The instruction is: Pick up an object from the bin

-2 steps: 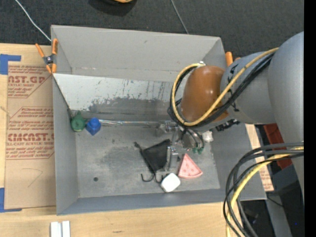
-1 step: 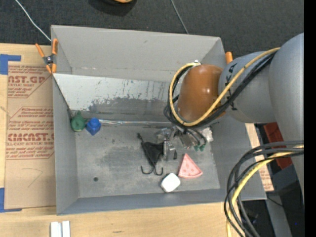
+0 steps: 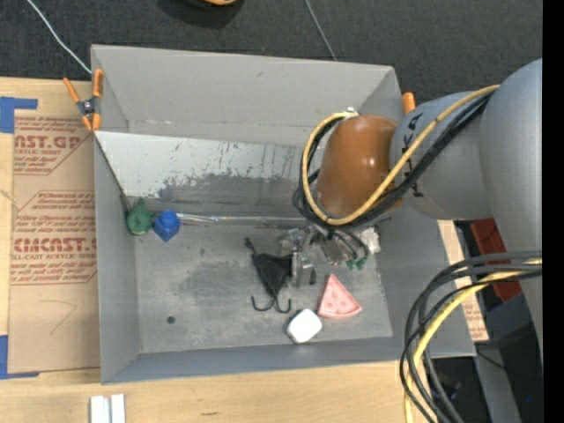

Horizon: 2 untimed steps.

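The claw [image 3: 302, 256] is seen lowered into the grey metal bin [image 3: 220, 157], beneath the orange-brown wrist cover [image 3: 352, 166]; whether it is spread or pressed together cannot be told. A black triangular piece with hooked ends [image 3: 270, 274] is found just beside the claw, on its left in the view; contact cannot be judged. A pink triangular wedge [image 3: 337, 299] is placed near the claw, below and right of it, and a white rounded block [image 3: 304, 326] further below. 2 small things, a green rounded lump [image 3: 138, 220] and a blue lump [image 3: 166, 226], are set close together, far to the claw's left.
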Each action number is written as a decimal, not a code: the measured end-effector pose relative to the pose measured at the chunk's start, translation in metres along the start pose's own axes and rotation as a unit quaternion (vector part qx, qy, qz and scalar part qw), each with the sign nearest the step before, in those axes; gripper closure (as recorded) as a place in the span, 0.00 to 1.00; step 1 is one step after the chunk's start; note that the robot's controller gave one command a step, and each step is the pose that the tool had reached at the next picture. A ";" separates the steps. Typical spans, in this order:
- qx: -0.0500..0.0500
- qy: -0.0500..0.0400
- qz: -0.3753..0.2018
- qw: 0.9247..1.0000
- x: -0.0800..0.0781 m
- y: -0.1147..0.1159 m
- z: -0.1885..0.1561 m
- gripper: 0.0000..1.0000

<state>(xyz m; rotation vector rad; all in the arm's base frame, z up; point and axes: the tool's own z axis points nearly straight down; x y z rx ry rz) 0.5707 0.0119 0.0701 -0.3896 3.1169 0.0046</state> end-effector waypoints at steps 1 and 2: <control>0.000 -0.002 -0.021 1.000 -0.004 0.000 -0.134 1.00; 0.000 -0.002 -0.021 1.000 -0.004 0.000 -0.134 1.00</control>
